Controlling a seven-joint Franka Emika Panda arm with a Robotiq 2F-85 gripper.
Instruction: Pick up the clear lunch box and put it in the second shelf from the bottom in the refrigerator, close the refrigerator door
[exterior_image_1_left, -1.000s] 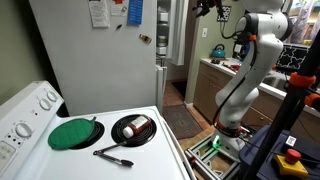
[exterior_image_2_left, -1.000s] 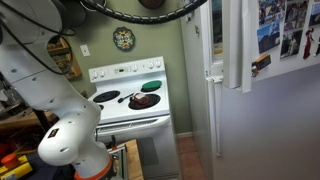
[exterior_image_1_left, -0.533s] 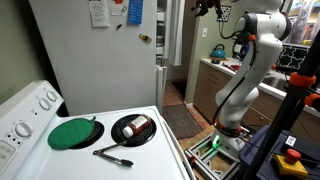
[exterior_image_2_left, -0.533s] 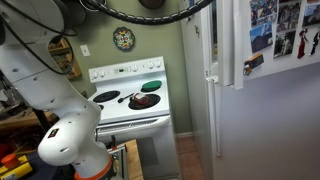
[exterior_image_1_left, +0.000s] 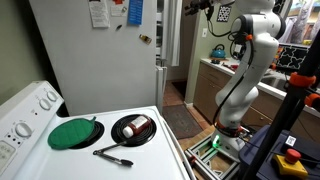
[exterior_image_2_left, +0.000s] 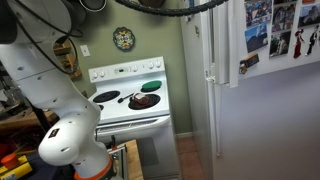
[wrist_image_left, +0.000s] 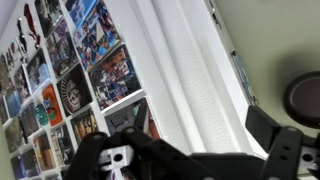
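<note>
We hold our gripper (wrist_image_left: 195, 158) open and empty, high beside the far refrigerator door (exterior_image_2_left: 212, 110), apparently ready to push it shut.

No wording can be read anywhere. The papers (exterior_image_1_left: 98, 12) stuck on the refrigerator (exterior_image_1_left: 90, 70) are too small and blurred to make out any lettering. The photographs (wrist_image_left: 75, 75) in the wrist view show colourful pictures and faces, with no legible words. The marks on the stove's control panel (exterior_image_1_left: 25, 118) are also too small to read
</note>
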